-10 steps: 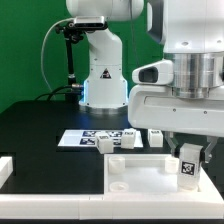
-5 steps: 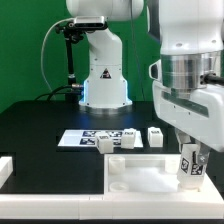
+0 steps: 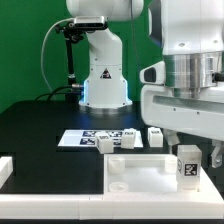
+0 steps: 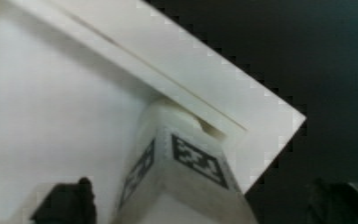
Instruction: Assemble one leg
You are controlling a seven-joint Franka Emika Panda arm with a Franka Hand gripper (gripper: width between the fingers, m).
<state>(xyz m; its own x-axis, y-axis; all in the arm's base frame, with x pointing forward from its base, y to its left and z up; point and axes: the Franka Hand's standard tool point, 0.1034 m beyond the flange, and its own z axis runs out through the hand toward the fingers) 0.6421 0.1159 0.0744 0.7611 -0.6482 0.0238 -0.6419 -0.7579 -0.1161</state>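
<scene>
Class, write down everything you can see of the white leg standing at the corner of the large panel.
The leg is a small white rectangular post that looks like plastic, with a black-and-white square tag on its side. It stands upright in the corner of the large flat white panel on the exterior view's right, its base meeting the panel. The pincer straddles it with dark fingertips spread apart on either side, not clearly touching. Its lower end is visible.
</scene>
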